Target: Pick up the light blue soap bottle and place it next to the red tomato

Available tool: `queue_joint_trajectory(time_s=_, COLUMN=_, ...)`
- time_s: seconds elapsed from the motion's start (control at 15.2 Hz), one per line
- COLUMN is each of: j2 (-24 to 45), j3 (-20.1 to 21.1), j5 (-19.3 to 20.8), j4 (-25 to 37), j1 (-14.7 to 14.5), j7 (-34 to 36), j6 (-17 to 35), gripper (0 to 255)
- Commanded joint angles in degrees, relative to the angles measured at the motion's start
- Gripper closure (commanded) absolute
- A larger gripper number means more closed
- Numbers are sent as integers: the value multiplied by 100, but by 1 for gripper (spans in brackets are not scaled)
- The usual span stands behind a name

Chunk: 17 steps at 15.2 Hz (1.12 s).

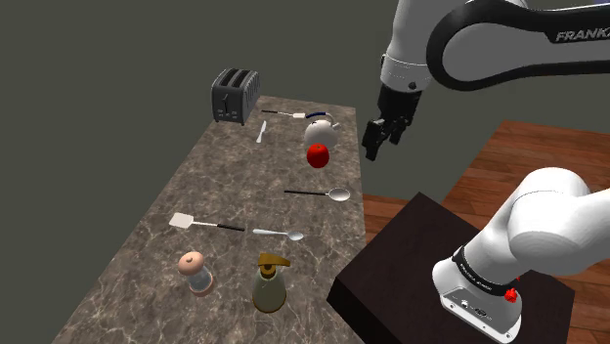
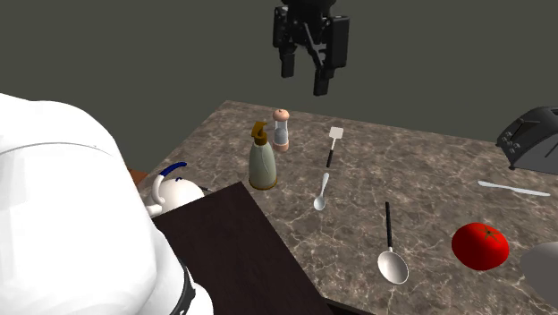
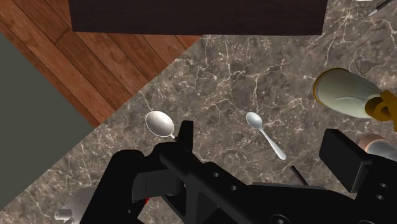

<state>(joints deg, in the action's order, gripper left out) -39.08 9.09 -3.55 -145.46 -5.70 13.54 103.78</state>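
Note:
The soap bottle has a pale greenish-grey body and a golden-brown pump. It stands upright near the front of the marble counter, beside a salt shaker. The red tomato rests farther back, just in front of a white teapot. My gripper hangs open in the air, off the counter's edge on the shoulder view's right, level with the tomato. From across, the gripper is high above the bottle, and the tomato lies far right. Nothing sits between the fingers; the bottle is off to one side.
A toaster and a knife stand at the counter's far end. A ladle, a small spoon and a spatula lie between tomato and bottle. The dark stand and wooden floor border the counter.

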Motion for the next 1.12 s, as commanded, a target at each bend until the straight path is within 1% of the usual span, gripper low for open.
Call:
queue_joint_trajectory(time_s=0.0, j2=220, j3=207, j5=-132, j4=-87, j1=-96, j7=208, j6=322, gripper=0)
queue_joint_trajectory(time_s=0.33, j2=968, j3=704, j5=-342, j4=-118, j1=-272, j7=690, j6=1115, gripper=0)
queue_joint_trajectory(time_s=0.59, j2=1694, j3=1105, j5=-386, j4=-3, j1=-357, j7=1108, j6=1738, gripper=0)
queue_joint_trajectory(time_s=0.86, j2=2515, j3=1489, j5=-256, j4=233, j1=-396, j7=1593, j6=2319, gripper=0)
queue_joint_trajectory(time_s=1.06, j2=3184, j3=1744, j5=-7, j4=487, j1=-415, j7=2027, j6=2705, gripper=0)
